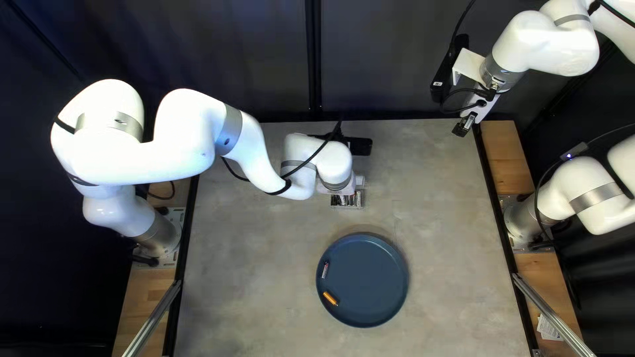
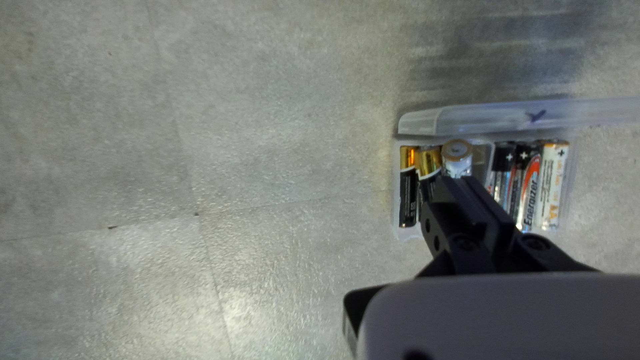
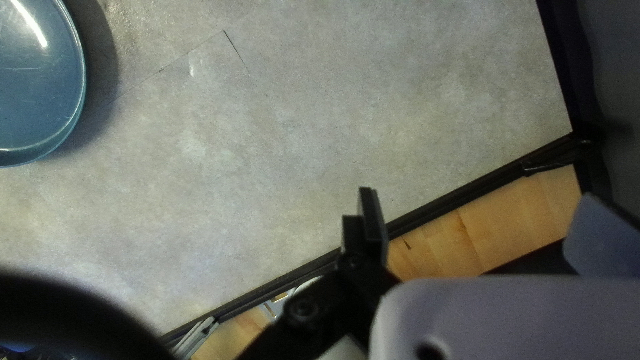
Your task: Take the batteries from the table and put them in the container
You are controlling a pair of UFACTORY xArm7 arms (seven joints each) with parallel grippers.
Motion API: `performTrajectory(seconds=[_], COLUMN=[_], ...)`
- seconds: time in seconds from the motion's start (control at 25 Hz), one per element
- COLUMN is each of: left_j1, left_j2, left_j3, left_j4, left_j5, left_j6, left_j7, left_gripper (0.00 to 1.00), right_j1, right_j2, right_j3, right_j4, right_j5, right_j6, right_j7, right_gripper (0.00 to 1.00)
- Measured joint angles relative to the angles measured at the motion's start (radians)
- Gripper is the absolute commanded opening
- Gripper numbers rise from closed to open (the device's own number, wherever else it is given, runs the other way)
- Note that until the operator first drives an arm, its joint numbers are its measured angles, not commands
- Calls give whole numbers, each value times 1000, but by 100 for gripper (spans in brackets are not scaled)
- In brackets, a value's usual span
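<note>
Because vacant slot [image 2: 481, 156] is lying ahead of jaws, left gripper [image 2: 457, 181] is pinching white battery [image 2: 456, 155] between narrow jaws over container [image 2: 500, 119], likely for seating; right gripper [image 1: 464, 129] is hanging wide; two batteries [image 1: 325, 270] are waiting on plate [image 1: 382, 302], well apart from jaws.

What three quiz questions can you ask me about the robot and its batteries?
1. True or false: a silver battery and an orange battery lie on the blue plate.
2. Fill the gap: the right gripper, raised by the table's far right corner, is ____ (open or shut).
3. What does the left gripper pinch at the clear case? A: a white battery. B: a spoon. C: nothing.

Key: 1 true; 2 open; 3 A.
</note>
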Motion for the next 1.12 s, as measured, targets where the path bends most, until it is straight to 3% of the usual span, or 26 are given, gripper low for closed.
performTrajectory(seconds=[0.6,1.12], left_j1=[-62,-90], left_j2=[31,66], left_j3=[41,57], left_j4=[27,69], left_j5=[107,140], left_j6=[41,111], left_j7=[-142,-189], left_gripper=[0,0], right_j1=[0,0], right_j2=[0,0], right_j3=[0,0], right_j4=[0,0], right_j5=[0,0], right_j6=[0,0], right_j7=[0,0], right_gripper=[100,100])
